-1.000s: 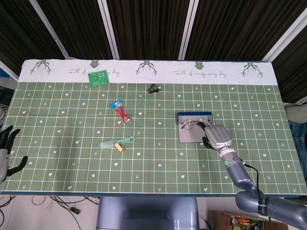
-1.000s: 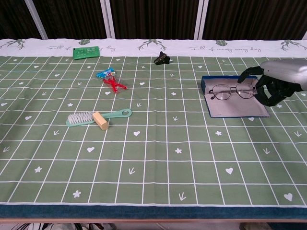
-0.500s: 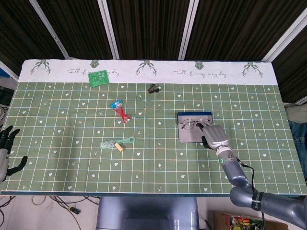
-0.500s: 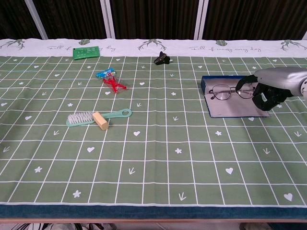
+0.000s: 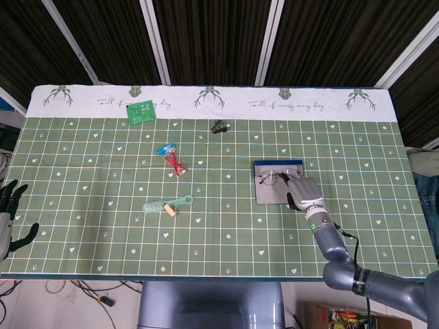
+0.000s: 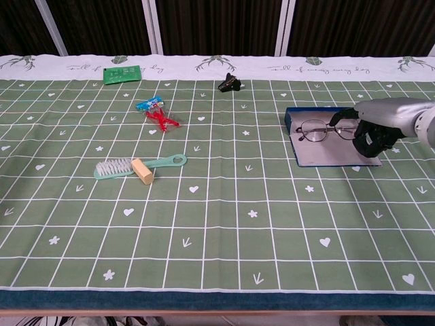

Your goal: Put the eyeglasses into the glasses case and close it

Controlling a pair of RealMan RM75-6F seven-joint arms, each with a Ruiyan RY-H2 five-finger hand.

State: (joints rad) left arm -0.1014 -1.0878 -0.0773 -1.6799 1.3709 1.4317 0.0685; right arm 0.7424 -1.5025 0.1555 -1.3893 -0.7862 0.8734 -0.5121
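The eyeglasses (image 6: 310,130) lie across the far part of the open blue glasses case (image 6: 333,155), on the right of the table. My right hand (image 6: 372,126) sits at their right end. Its fingers are at the right lens, which still shows. In the head view the same hand (image 5: 302,192) covers the case's right edge (image 5: 269,195), a fingertip on the eyeglasses (image 5: 269,178). The case lid lies flat and open. My left hand (image 5: 8,214) hangs off the table's near left corner, fingers apart and holding nothing.
A mint brush (image 6: 136,166) lies left of centre. A red and blue item (image 6: 158,113), a black clip (image 6: 229,83) and a green card (image 6: 122,73) lie further back. The table's front edge runs below.
My right hand has slid left over the case, and its fingers have closed a little at the right lens. The eyeglasses barely shifted. The left hand has stayed still.
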